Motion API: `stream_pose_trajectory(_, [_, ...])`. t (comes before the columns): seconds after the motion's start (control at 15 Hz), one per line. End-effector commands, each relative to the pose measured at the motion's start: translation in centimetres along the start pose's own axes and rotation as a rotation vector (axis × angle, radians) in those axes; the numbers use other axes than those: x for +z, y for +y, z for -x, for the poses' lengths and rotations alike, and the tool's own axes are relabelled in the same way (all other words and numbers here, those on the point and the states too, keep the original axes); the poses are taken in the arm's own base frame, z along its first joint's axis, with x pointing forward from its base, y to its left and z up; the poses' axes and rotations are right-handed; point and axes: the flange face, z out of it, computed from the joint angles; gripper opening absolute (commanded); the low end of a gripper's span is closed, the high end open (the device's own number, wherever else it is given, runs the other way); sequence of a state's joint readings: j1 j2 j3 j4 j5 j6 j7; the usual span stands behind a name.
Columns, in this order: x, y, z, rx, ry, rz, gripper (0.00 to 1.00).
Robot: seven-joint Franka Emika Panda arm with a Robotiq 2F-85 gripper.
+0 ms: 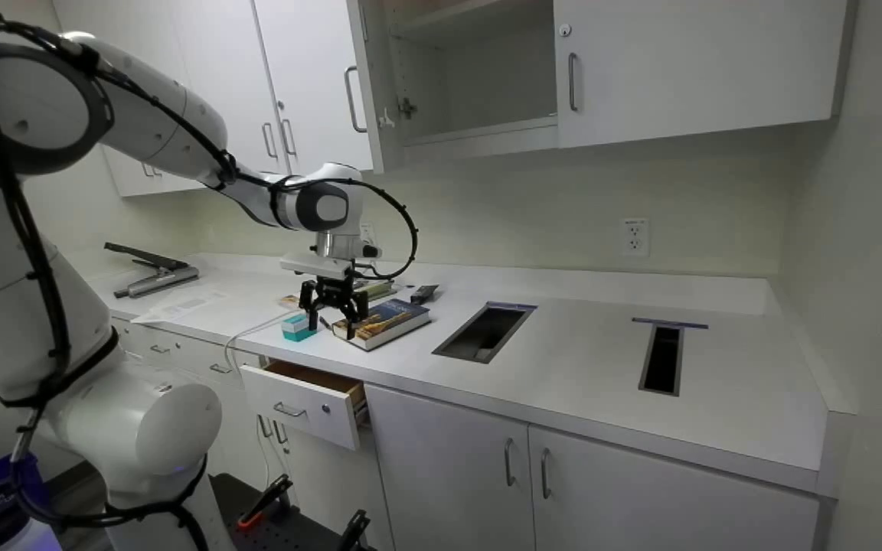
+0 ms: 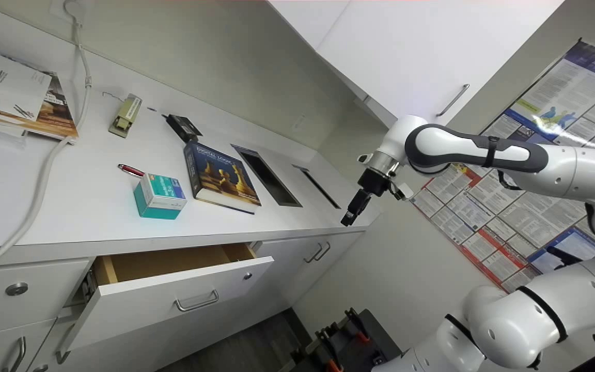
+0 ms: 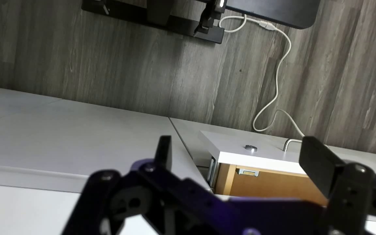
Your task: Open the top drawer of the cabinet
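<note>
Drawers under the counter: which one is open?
The top drawer nearest the teal box: its front stands out from the cabinet, showing its wooden inside. The shut drawers beside it sit flush.

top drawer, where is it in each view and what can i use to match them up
In an exterior view: the top drawer is left of centre, in the lower half, pulled partly out.
In an exterior view: the top drawer is at lower left.
Wrist view: the top drawer is right of centre, in the lower half, partly hidden by the tool.
Shared landmark: the round lock on its front, visible in all three.
</note>
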State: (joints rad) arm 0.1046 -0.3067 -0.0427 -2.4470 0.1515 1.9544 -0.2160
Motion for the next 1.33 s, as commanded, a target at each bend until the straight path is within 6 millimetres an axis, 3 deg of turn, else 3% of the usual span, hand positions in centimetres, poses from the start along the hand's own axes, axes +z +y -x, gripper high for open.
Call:
stream_pose_trajectory(0.0, [0.0, 0.0, 0.0, 0.000, -0.001, 0.000, 1.00])
stream_pose_trajectory(0.13, [0.0, 0.0, 0.0, 0.000, -0.001, 0.000, 1.00])
stream_pose_trajectory(0.33, [1.0, -2.9, -0.2, -0.076, 0.013, 0.013, 1.00])
stream_pose_trajectory(0.93, [8.1, -18.0, -3.3, -0.569, 0.054, 0.170, 1.00])
stream_pose_trajectory(1.27, [12.6, -24.3, -4.7, -0.812, 0.029, 0.229, 1.00])
